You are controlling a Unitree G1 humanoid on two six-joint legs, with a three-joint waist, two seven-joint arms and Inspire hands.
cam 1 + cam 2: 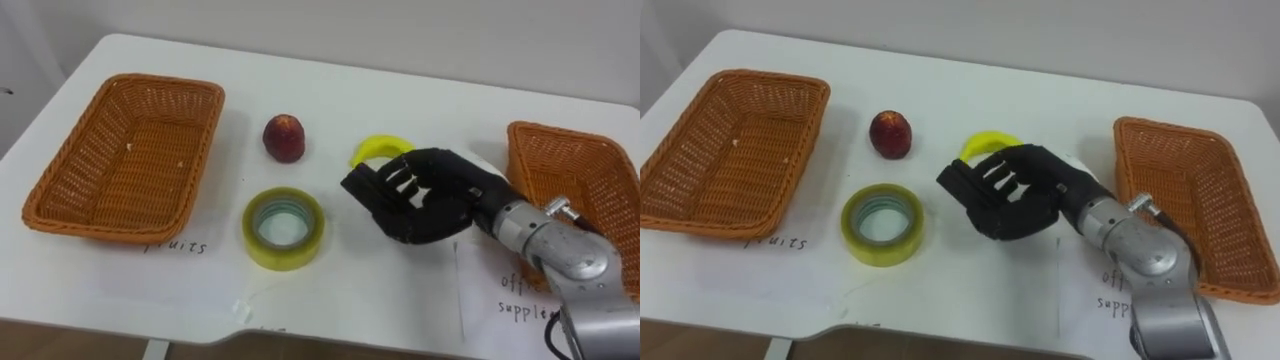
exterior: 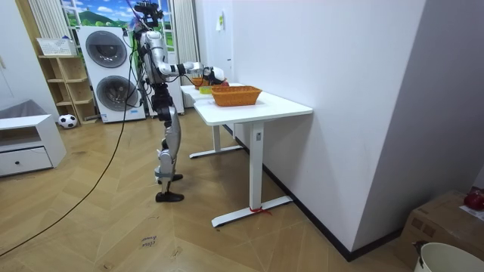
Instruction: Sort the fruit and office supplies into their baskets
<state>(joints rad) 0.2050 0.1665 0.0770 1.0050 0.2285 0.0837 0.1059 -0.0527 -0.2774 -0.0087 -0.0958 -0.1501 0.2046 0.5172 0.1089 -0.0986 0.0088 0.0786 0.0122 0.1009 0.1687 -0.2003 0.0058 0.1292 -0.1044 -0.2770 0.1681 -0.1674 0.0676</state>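
Where the robot stands — white table (image 1: 400, 75), wicker basket (image 2: 236, 95), wood floor (image 2: 113, 227), washers (image 2: 112, 72).

Banana (image 1: 378, 148) partly behind right hand (image 1: 430, 200)

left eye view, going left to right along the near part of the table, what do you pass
left basket → yellow tape roll → right hand → right basket

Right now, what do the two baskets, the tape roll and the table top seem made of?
Left basket and right basket: woven wicker or rattan, orange-brown, matt; the weave strands show. Tape roll: translucent yellowish plastic film, glossy, wound around a greyish core. Table: smooth white top, likely laminate or painted board; faint sheen, no grain.
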